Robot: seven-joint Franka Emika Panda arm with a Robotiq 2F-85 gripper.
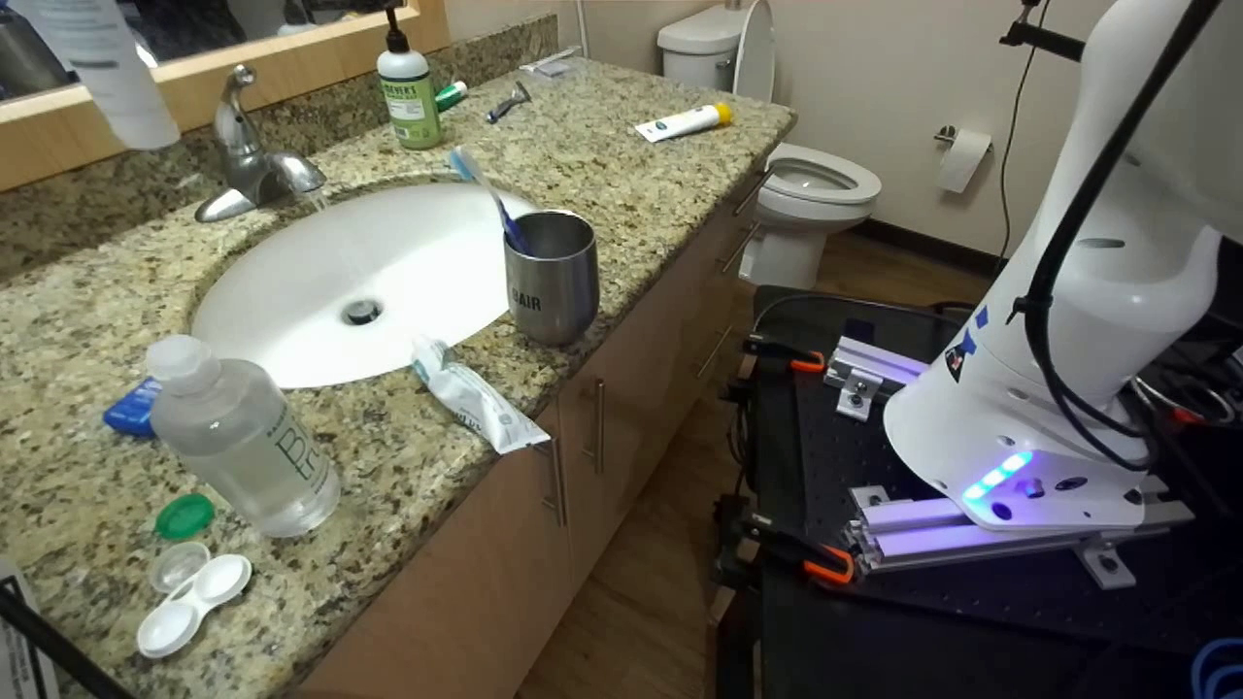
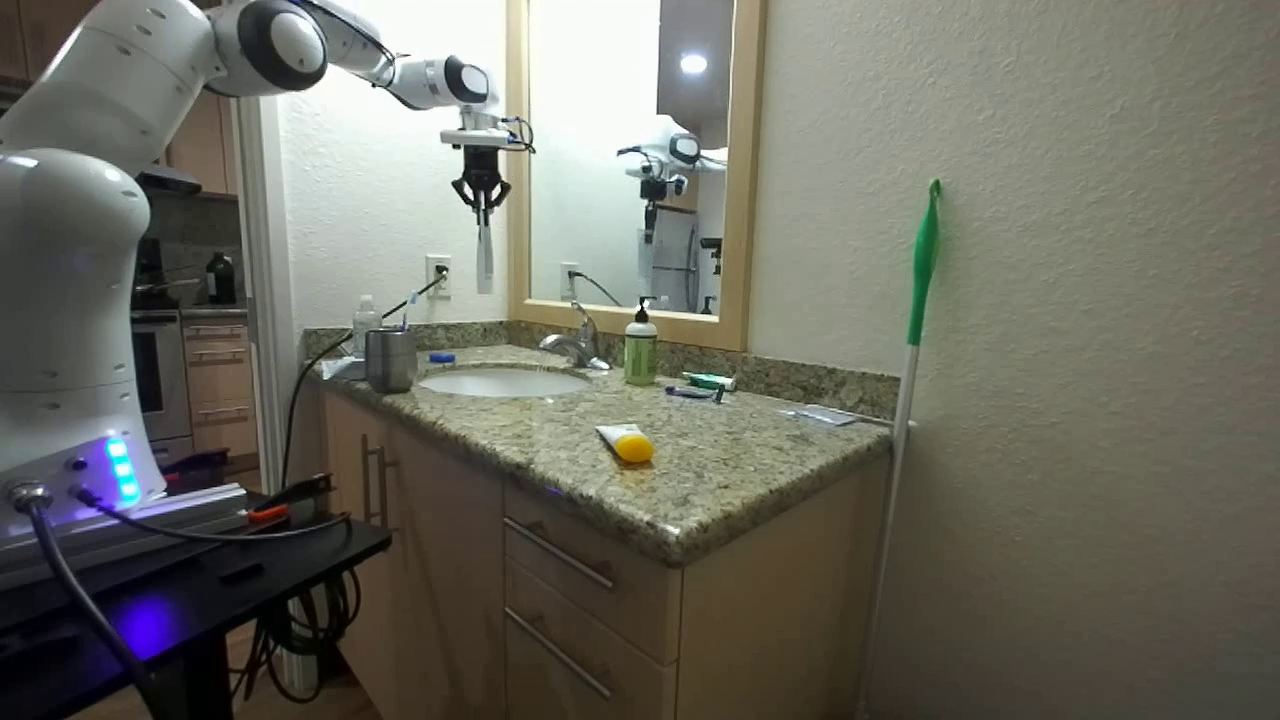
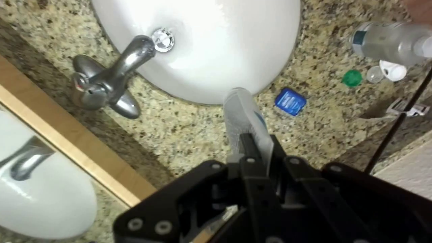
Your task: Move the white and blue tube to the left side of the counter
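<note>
The white and blue tube (image 3: 234,118) hangs from my gripper (image 3: 261,140), with a narrow blue patch on its side in the wrist view. The fingers are shut on its flat upper end, and its rounded end points down. In an exterior view the gripper (image 2: 484,215) holds the tube (image 2: 485,260) upright, well above the counter (image 2: 560,430) near the mirror. The tube's lower part (image 1: 112,78) also shows at the upper left in an exterior view, where the gripper is out of frame. No dark tip shows. The speckled granite counter (image 1: 602,146) lies below.
The sink (image 1: 291,262), chrome faucet (image 1: 252,160), metal cup (image 1: 552,282) with toothbrush, flat toothpaste tube (image 1: 476,398), clear bottle (image 1: 243,437), blue box (image 3: 290,102), soap bottle (image 1: 410,97) and yellow-capped tube (image 1: 685,122) are on the counter. The mirror frame (image 3: 67,128) is close by.
</note>
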